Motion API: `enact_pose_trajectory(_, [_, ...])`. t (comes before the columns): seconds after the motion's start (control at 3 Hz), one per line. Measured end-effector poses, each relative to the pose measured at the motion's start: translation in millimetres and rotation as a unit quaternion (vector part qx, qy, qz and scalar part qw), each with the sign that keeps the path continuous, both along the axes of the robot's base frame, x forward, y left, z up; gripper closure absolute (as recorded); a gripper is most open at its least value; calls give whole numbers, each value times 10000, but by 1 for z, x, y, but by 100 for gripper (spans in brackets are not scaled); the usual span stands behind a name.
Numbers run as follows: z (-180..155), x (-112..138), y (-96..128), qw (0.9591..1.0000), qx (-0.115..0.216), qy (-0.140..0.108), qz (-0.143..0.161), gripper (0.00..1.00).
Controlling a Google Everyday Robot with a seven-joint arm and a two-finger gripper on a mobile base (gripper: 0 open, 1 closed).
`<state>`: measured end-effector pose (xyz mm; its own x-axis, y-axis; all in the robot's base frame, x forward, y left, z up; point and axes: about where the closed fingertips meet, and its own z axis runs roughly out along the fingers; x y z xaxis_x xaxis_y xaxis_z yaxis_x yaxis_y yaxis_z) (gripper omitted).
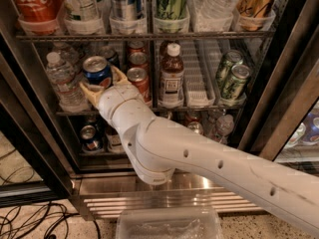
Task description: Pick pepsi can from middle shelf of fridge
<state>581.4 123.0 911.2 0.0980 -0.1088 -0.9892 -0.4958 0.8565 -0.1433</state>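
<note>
The jaws are closed on the pepsi can (pixel 97 71), one tan finger (pixel 87 90) at its left side and the other at its right, so the gripper (pixel 101 80) holds it near the left end of the middle shelf (pixel 204 106) of the fridge (pixel 124 184). The can's base is hidden behind the wrist, so whether it rests on the rack cannot be told. A water bottle (pixel 62 81) stands just left of the can and a red can (pixel 139 82) just right. A brown bottle (pixel 172 76) stands mid-shelf and green cans (pixel 232 79) towards the right edge.
</note>
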Motion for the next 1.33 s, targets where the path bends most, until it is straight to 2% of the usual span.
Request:
enact_pose_trajectory(0.33, [1, 4, -59, 9957, -909, -17, -169, 100])
enact_pose_trajectory(0.67, [-2, -3, -79, 9817, -1902, -96, 30, 100])
enact_pose_trajectory(1.0, [7, -8, -88, 9778, -2090, -91, 91, 100])
enact_pose_trajectory(1.33, [7, -8, -88, 9778, -2090, -91, 91, 100])
